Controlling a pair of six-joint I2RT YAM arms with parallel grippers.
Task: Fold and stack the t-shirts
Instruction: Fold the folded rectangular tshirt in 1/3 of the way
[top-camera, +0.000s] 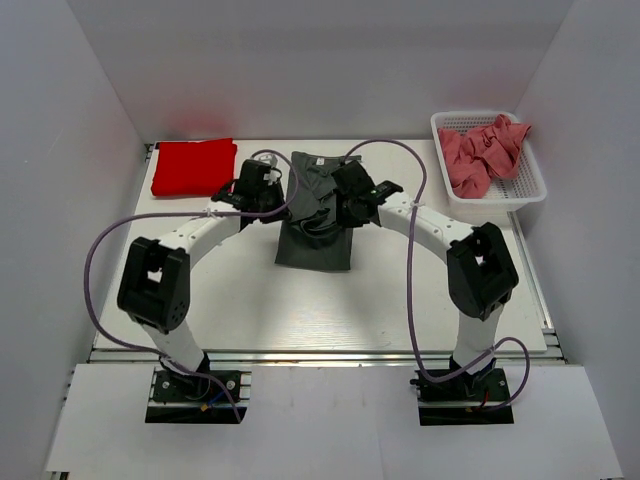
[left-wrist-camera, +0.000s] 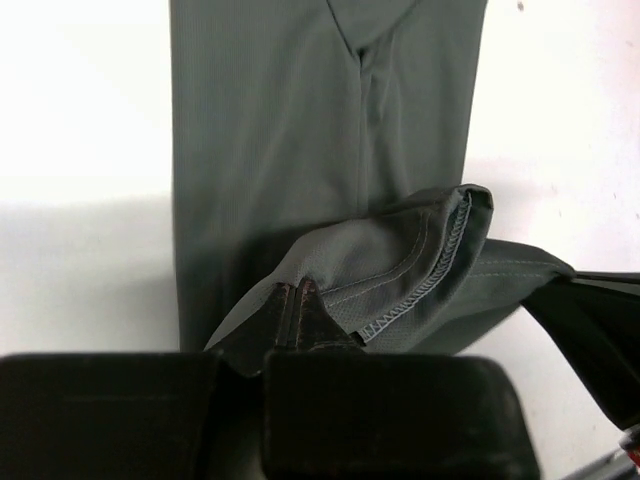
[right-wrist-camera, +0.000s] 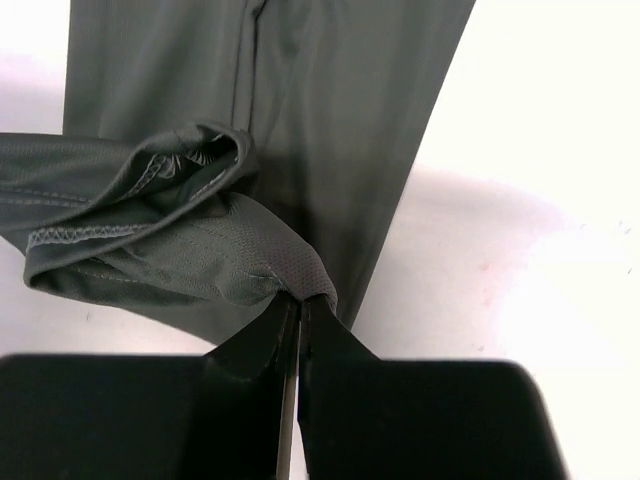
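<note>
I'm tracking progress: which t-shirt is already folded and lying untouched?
The red t-shirt, folded flat at the far left. The left pincer and right pincer pinch the dark grey t-shirt; the pink t-shirts lie crumpled in the basket.

One dark grey t-shirt (top-camera: 312, 250); red t-shirt (top-camera: 193, 167); pink t-shirts (top-camera: 480, 155) — white basket (top-camera: 500, 208).
</note>
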